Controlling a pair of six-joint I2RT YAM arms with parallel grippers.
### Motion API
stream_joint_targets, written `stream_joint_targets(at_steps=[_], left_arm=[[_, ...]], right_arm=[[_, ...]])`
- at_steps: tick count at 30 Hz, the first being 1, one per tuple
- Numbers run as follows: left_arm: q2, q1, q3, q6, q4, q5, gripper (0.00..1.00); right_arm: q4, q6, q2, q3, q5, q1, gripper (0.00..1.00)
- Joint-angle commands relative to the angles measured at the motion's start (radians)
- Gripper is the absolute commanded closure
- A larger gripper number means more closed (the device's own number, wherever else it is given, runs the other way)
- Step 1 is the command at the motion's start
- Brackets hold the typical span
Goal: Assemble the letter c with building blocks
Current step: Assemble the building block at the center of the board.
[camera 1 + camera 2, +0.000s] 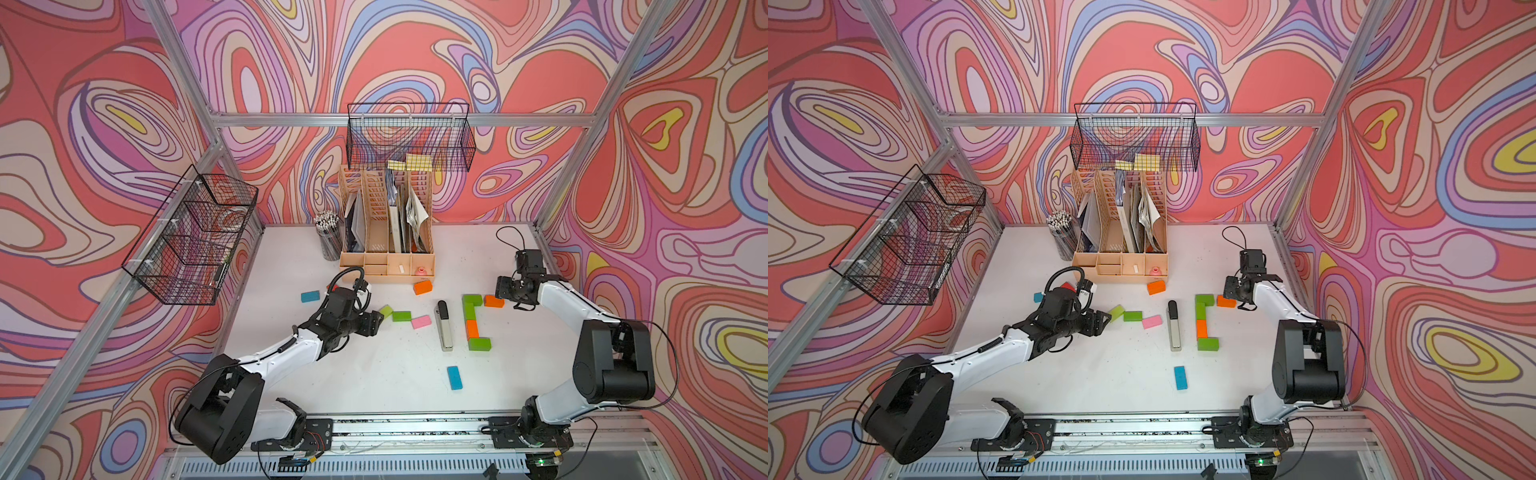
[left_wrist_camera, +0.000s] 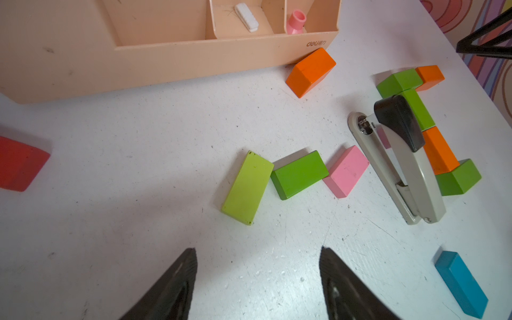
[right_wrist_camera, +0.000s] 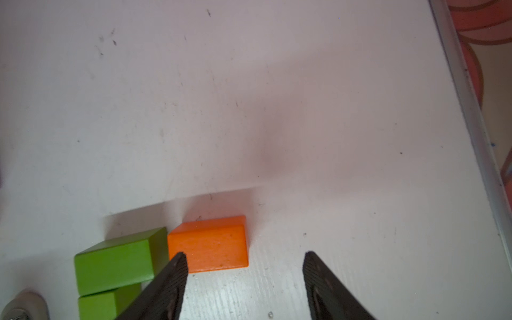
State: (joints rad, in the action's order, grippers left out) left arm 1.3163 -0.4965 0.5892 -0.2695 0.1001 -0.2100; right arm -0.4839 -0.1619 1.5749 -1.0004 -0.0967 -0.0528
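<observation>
Letter c (image 1: 471, 328): right of centre; spine and far arm laid, near arm looks one brick short.
Spare building blocks (image 1: 401, 316): centre-left, unused.
Right gripper (image 3: 245, 253): jaws apart, empty, by orange end brick (image 3: 207, 246).
Left gripper (image 2: 257, 249): jaws apart, empty.

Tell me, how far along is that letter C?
Mostly built: the letter c has its spine and two-brick top bar. The right gripper stands open at the end orange brick; the left gripper is open, empty. The bottom bar, one green brick, probably needs another.
</observation>
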Motion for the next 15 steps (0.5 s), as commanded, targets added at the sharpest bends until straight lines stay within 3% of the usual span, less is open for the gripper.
stream_joint_targets(at_steps=[1, 6, 15], left_arm=[[-0.005, 0.004, 0.000, 0.009, 0.002, -0.006, 0.27], [-0.003, 0.003, 0.000, 0.009, 0.005, -0.008, 0.27], [-0.005, 0.004, -0.001, 0.010, 0.002, -0.006, 0.28]], right_arm=[[-0.052, -0.017, 0.039, -0.016, -0.112, -0.005, 0.30], [-0.068, -0.022, 0.073, -0.033, -0.180, -0.005, 0.24], [-0.074, -0.003, 0.125, -0.066, -0.180, -0.015, 0.23]])
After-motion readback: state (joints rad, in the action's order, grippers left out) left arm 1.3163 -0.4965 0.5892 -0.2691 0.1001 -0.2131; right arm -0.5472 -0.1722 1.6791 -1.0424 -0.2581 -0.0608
